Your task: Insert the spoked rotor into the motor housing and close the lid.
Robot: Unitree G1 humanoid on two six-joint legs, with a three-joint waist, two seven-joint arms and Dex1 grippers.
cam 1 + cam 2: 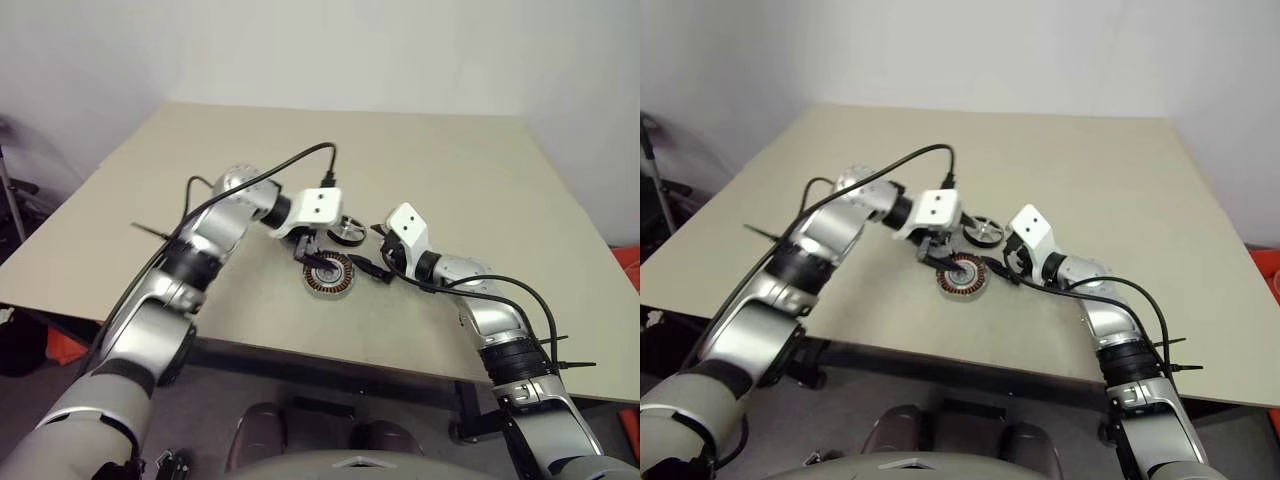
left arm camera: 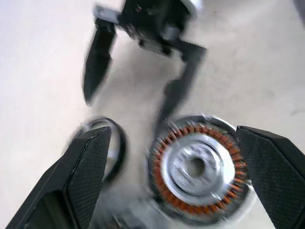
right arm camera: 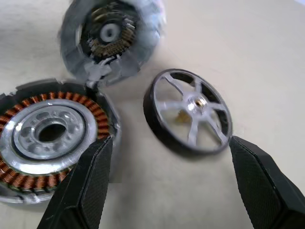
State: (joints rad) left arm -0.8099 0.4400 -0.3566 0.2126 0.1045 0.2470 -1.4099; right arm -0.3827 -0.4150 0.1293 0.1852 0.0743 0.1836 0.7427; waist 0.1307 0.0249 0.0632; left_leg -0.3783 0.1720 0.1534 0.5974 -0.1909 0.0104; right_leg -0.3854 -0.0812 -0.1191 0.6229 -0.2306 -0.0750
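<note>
On the beige table I count three round metal parts, all close together between the two arms. Furthest left is the left gripper, its two black fingers spread wide and holding nothing, hanging just above the one motor housing. That housing lies flat with its single ring of copper windings and its silver hub facing up. In the right wrist view the one lid appears blurred just beside the housing's rim, its ribbed edge and dark centre showing; whether it touches the rim I cannot tell. Just behind the housing sits the one spoked rotor, a little apart from it. Furthest right, the right gripper rests low with its jaws wide apart and empty.
</note>
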